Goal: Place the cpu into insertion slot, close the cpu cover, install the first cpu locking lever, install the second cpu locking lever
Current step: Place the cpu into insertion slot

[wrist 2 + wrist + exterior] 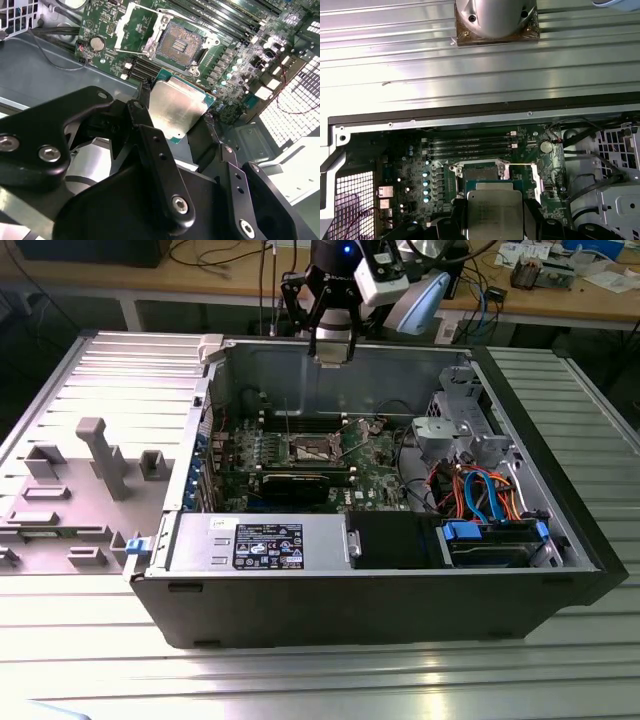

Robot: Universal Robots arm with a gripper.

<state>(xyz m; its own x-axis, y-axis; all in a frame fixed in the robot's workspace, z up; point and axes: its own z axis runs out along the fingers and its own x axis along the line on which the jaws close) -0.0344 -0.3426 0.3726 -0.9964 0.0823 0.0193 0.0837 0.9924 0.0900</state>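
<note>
Ribbed counter (300, 680), open computer case (350, 610): claw (175, 112) pinches the cpu (178, 106) above the empty insertion slot (180, 46); cpu cover (121, 26) stands open.

The cpu (177, 107) had a brushed, dull-silver metal top. Beyond the cpu, the insertion slot (181, 46) looked dark and finely grained within a bright metal border; the cpu cover (137, 25) was bare, glossy metal.

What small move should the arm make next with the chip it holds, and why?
Probably lower slowly toward the insertion slot, keeping the cpu level. The jaws hold the cpu clear above the slot, and the slot lies bare with its cpu cover swung up.
</note>
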